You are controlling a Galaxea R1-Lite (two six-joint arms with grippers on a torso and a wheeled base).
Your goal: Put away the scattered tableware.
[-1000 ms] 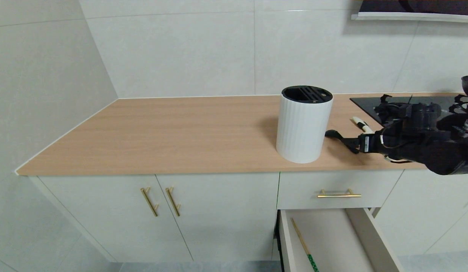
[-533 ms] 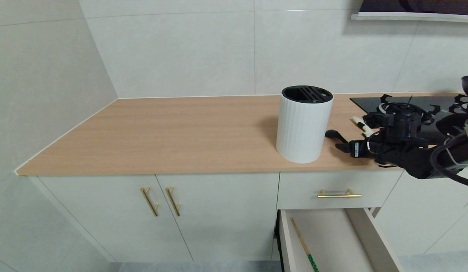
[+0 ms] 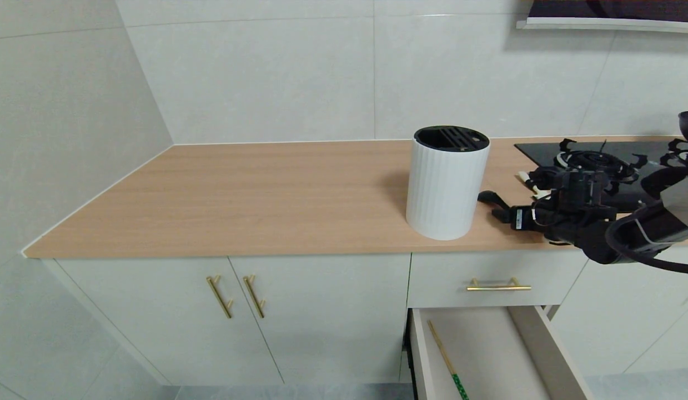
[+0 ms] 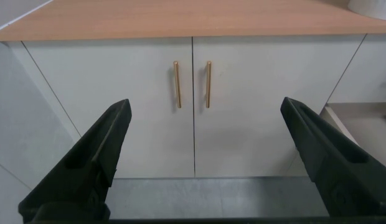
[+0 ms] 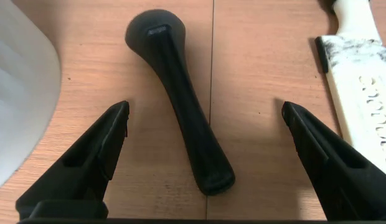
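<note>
Your right gripper (image 3: 502,214) hangs low over the countertop (image 3: 266,194) at the right of the head frame, just right of the white slotted holder (image 3: 447,189). Its jaws stand wide apart, and in the right wrist view the black utensil (image 5: 180,106) lies flat between them, untouched, with one finger on each side. That straddle looks deliberate: you appear lined up across the shaft, so that closing would pinch it at mid-length.

The white knife (image 5: 352,81) lies just beside the utensil, outside one finger, so watch that the finger does not nudge it. Both pieces are loose on the wood, between the holder and the stove at the frame's right. The holder's slots are the likely home for them. At the lower right, the drawer (image 3: 538,350) stands open with a chopstick (image 3: 445,358) lying in it.

Your left gripper (image 4: 205,106) is parked with its fingers apart on nothing, facing the cabinet doors (image 4: 255,124) below the counter.

Against the earlier head frames, the right arm has slid leftward and its wrist has turned, bringing the fingers closer to the utensil. It now covers more of the white knife. The holder, the utensil and the drawer have not moved.
</note>
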